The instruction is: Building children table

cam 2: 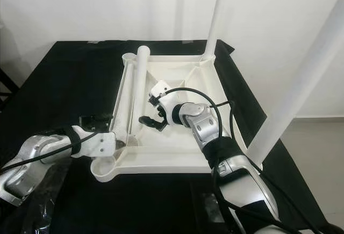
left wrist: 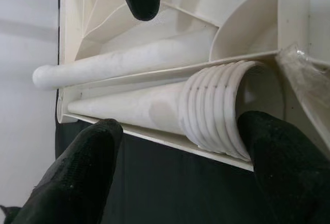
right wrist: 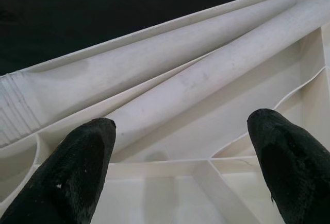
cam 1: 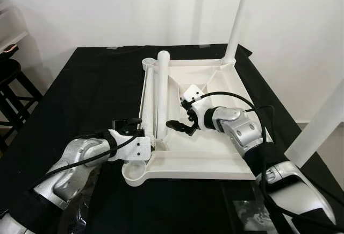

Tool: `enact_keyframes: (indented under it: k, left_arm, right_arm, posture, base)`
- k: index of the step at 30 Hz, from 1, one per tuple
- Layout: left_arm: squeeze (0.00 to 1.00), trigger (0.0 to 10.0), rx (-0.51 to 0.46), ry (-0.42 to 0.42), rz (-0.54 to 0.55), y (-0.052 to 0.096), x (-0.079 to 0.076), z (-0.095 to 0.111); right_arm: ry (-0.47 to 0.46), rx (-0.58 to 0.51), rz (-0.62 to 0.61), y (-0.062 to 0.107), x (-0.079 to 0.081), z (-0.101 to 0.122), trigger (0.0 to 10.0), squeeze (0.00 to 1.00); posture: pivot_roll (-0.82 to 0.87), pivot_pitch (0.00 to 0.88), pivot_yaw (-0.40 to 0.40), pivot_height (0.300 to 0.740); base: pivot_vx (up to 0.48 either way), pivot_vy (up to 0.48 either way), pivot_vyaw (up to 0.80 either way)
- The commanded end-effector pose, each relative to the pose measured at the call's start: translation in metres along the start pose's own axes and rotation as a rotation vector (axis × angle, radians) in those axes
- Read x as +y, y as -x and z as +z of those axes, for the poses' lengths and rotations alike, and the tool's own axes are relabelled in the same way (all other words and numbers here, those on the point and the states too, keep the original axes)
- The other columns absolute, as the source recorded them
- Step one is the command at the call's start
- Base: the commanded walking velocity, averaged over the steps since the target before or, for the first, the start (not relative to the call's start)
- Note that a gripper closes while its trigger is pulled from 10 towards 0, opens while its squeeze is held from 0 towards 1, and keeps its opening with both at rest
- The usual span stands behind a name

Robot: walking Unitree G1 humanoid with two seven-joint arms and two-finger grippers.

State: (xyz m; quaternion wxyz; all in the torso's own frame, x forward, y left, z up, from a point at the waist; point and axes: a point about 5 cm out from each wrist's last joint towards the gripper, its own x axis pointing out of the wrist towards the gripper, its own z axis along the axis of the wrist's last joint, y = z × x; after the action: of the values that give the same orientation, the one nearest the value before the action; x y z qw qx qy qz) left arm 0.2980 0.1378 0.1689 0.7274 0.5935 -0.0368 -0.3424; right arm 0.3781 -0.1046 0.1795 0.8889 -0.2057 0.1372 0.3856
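On a black cloth (cam 1: 86,89), an upturned white tabletop (cam 1: 215,158) is laid. The left gripper (cam 1: 128,123) is spread at its edge; the right gripper (cam 1: 181,126) is held open, empty, beside two loose legs (cam 1: 161,91).

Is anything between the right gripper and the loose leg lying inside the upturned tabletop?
Nothing visible. The right gripper hangs open inside the upturned tabletop, beside the loose leg, with only bare plastic between them. The left gripper is at the tabletop's outer edge, on the leg's far side.
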Motion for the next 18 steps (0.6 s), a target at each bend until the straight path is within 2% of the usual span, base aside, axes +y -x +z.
enact_keyframes:
  k: [1,5,7,8,9,10,16,17,18]
  left_arm:
    - [0.0,10.0,0.049,-0.009,-0.004,-0.004,-0.004,-0.005]
    - [0.0,10.0,0.049,-0.009,-0.004,-0.004,-0.004,-0.005]
    - [0.0,10.0,0.12,0.091,0.068,-0.018,-0.018,-0.002]
    - [0.0,10.0,0.12,0.091,0.068,-0.018,-0.018,-0.002]
    - [0.0,10.0,0.17,0.162,0.137,-0.022,-0.02,-0.002]
    - [0.0,10.0,0.183,0.187,0.162,-0.023,-0.019,-0.002]
    - [0.0,10.0,0.217,0.254,0.228,-0.022,-0.012,-0.005]
    - [0.0,0.0,0.226,0.256,0.234,-0.021,-0.012,-0.007]
    - [0.0,0.0,0.233,0.254,0.237,-0.021,-0.011,-0.008]
  right_arm:
    - [0.004,-0.002,-0.004,-0.001,0.0,0.004,10.0,0.0]
    - [0.004,-0.002,-0.004,-0.001,0.0,0.004,10.0,0.0]
    - [-0.002,-0.004,0.001,-0.003,0.006,0.004,10.0,0.0]
    - [-0.002,-0.004,0.001,-0.003,0.006,0.004,10.0,0.0]
    - [-0.002,-0.002,0.003,-0.005,0.008,0.003,10.0,0.0]
    - [-0.003,-0.001,0.003,-0.005,0.008,0.003,10.0,0.0]
    - [-0.005,0.0,0.003,-0.006,0.009,0.002,10.0,0.0]
    - [-0.004,0.0,0.004,-0.006,0.01,0.002,10.0,0.0]
    - [-0.004,0.0,0.004,-0.006,0.01,0.002,10.0,0.0]
  posture:
    - [-0.02,0.05,0.038,0.74]
    - [-0.02,0.05,0.038,0.74]
    - [-0.02,0.048,0.039,0.74]
    - [-0.02,0.048,0.039,0.74]
    - [-0.02,0.048,0.039,0.74]
    - [-0.02,0.048,0.04,0.74]
    - [-0.02,0.046,0.04,0.74]
    - [-0.02,0.045,0.041,0.74]
    - [-0.02,0.045,0.041,0.74]
  base:
    - [0.0,0.0,0.0]
    - [0.0,0.0,0.0]
    - [0.0,0.0,0.0]
    - [0.0,0.0,0.0]
    - [0.0,0.0,0.0]
    - [0.0,0.0,0.0]
    - [0.0,0.0,0.0]
    - [0.0,0.0,0.0]
    - [0.0,0.0,0.0]
